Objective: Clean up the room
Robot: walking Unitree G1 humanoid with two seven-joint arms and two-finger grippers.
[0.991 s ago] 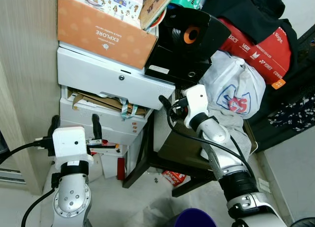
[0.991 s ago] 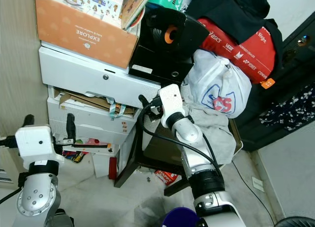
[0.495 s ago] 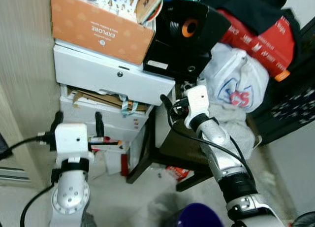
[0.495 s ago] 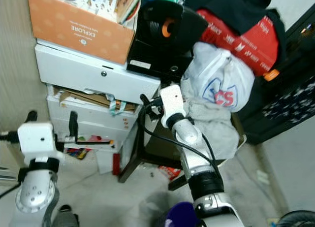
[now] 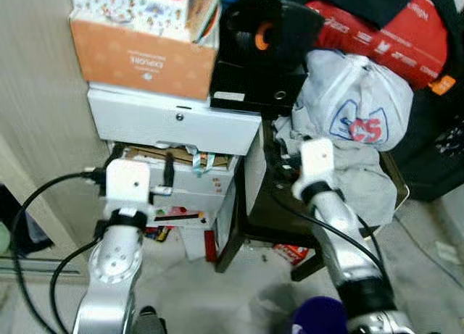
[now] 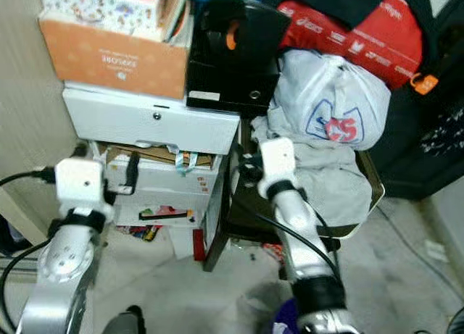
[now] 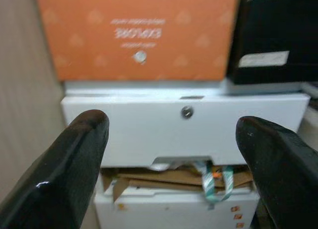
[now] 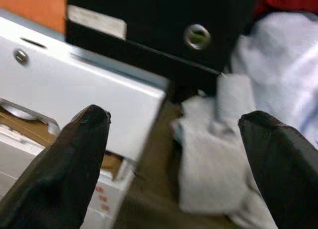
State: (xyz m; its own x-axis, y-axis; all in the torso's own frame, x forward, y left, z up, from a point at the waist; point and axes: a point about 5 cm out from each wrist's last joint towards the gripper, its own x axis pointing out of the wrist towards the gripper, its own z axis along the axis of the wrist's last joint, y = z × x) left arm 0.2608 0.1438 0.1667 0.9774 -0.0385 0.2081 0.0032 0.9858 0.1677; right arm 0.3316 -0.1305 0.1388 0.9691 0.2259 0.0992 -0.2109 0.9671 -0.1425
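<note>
Cluttered corner: orange box (image 5: 141,59) atop white drawers (image 5: 174,122), bag (image 5: 355,106) beside.

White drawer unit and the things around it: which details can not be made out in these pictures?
- White drawer: contents hidden behind its front, head views.
- Orange box: small print blurred, left wrist view.
- Grey cloth: motion-blurred, right wrist view.
- Red bag: partly hidden under black clothing, head views.
- Items on the floor: too small to identify.

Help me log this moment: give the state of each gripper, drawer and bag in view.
left gripper: open, empty, facing the drawers.
right gripper: open, empty, near the grey cloth.
top white drawer: closed.
lower drawer: cardboard and ribbon sticking out.
white plastic bag: stuffed full.
orange box: closed, with things stacked on top.
</note>
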